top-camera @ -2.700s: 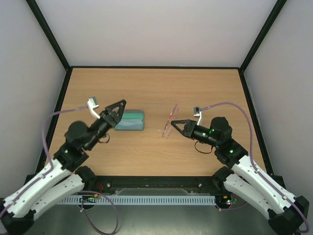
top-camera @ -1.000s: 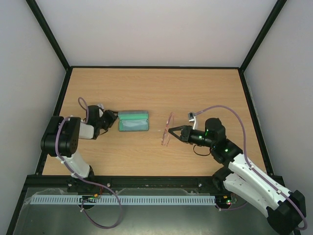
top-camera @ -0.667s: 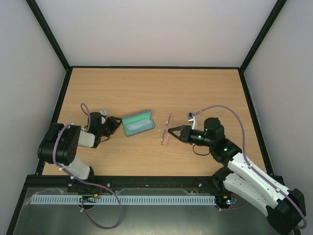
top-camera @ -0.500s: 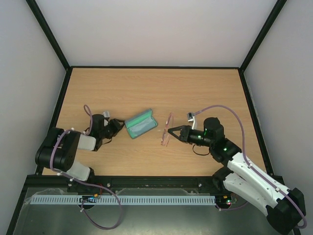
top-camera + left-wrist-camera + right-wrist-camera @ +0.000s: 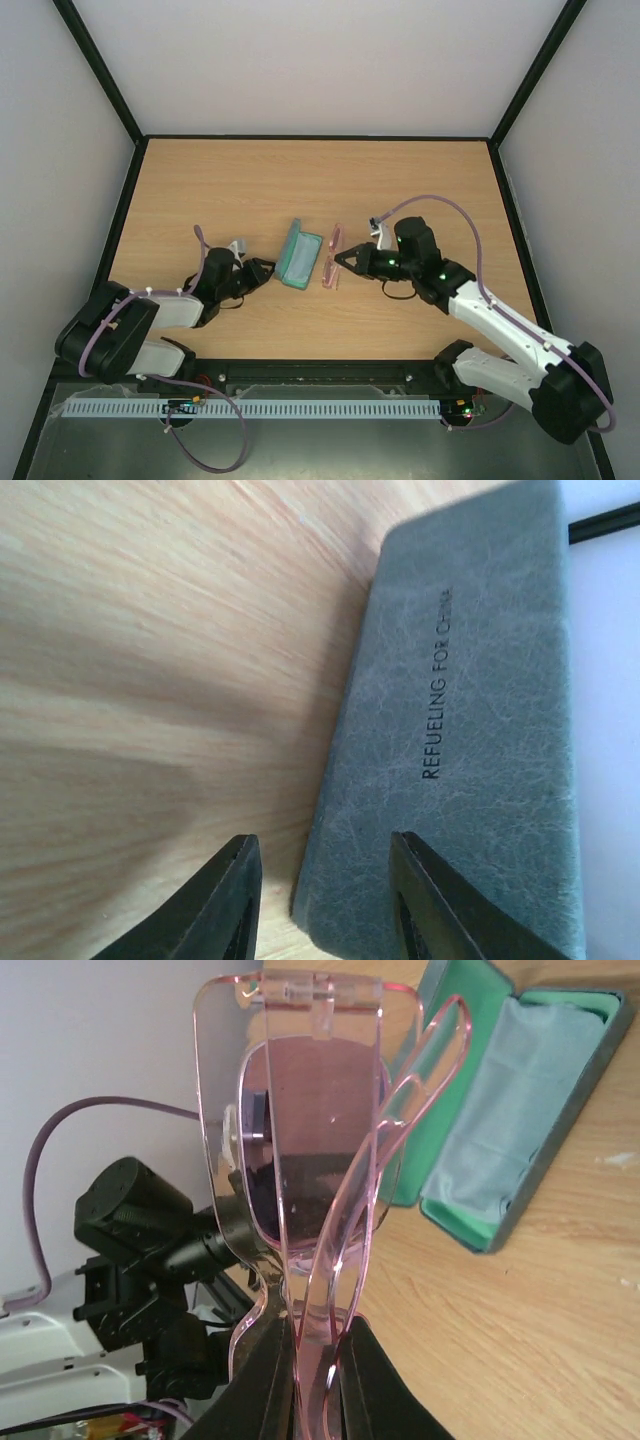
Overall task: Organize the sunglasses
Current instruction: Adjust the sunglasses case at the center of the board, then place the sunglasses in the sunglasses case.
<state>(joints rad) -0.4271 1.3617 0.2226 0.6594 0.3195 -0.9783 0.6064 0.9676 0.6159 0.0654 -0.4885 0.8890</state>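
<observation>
from above, the right gripper [image 5: 343, 262] is pinching the sunglasses [image 5: 332, 258] near the middle of the table [image 5: 300, 180], holding them on edge just beside the open case [image 5: 299, 254]. the left gripper [image 5: 264, 268] is lying low over the wood, pointing at the case's left side; its jaws are too small to read here.

in the left wrist view, the two fingers [image 5: 232, 900] are standing apart, clamping nothing. the near corner of the case's grey outer shell is sitting between them, with printed lettering running along it.

in the right wrist view, the jaws are clamping the pink frame at its lower end, and the lenses are standing upright above them. beyond the glasses the case is lying open, showing a green lining and a blue-grey cloth [image 5: 510, 1110] inside. the left arm [image 5: 140, 1230] is showing dark behind the lenses.
</observation>
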